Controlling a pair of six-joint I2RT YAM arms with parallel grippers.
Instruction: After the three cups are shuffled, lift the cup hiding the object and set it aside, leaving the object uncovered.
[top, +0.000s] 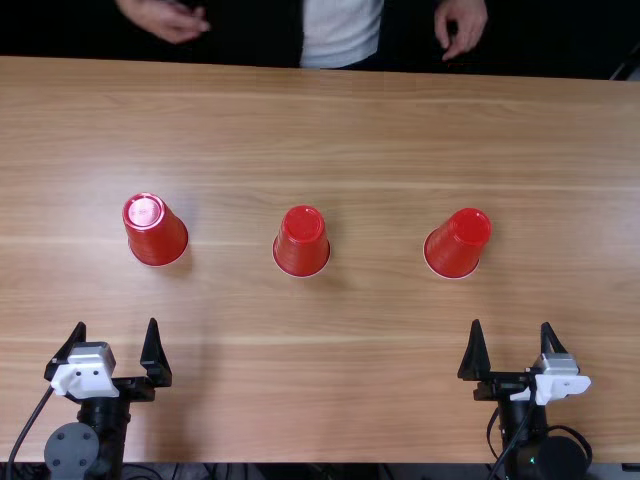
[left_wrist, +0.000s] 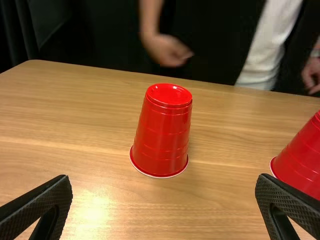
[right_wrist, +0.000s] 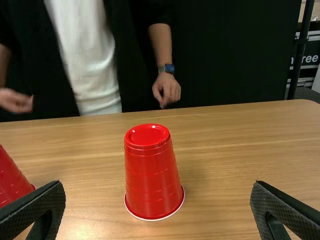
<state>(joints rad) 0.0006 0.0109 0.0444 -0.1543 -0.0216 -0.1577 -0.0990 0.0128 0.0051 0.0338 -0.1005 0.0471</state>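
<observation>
Cups, red, inverted, on table (top: 380, 130): middle cup (top: 301, 240); left cup (top: 155, 230) & right cup (top: 457, 243) flank it, well apart.
Left gripper (top: 115, 324): wide open, empty, left cup beyond its tips, apart.
Right gripper (top: 511, 324): ditto w/ right cup.

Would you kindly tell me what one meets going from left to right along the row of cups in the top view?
Left red cup → middle red cup → right red cup.
</observation>
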